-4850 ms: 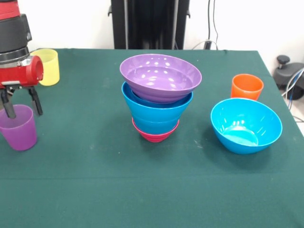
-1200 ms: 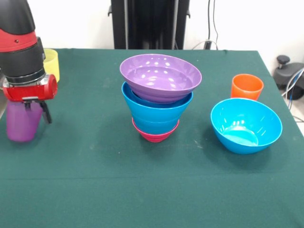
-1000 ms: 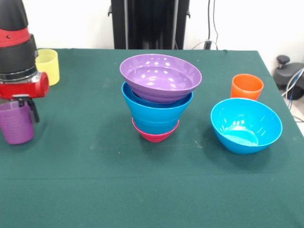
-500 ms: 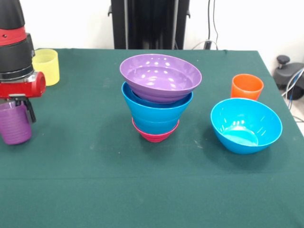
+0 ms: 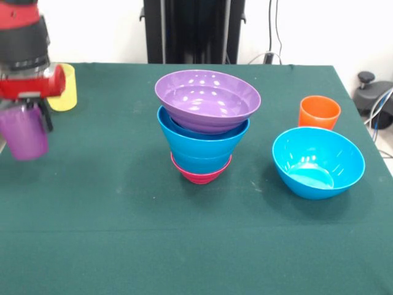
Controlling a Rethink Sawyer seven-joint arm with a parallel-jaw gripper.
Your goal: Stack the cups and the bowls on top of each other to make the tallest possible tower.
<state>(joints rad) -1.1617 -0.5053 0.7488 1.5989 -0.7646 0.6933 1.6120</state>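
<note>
Gripper [image 5: 26, 114] grips the purple cup [image 5: 24, 132], clear of the table [image 5: 123, 233] at its left edge, well apart from the tower [image 5: 206, 126]. Step in hand looks like carrying the cup across. Next move calls for centring it and lowering gently. No brands or writing legible.
</note>
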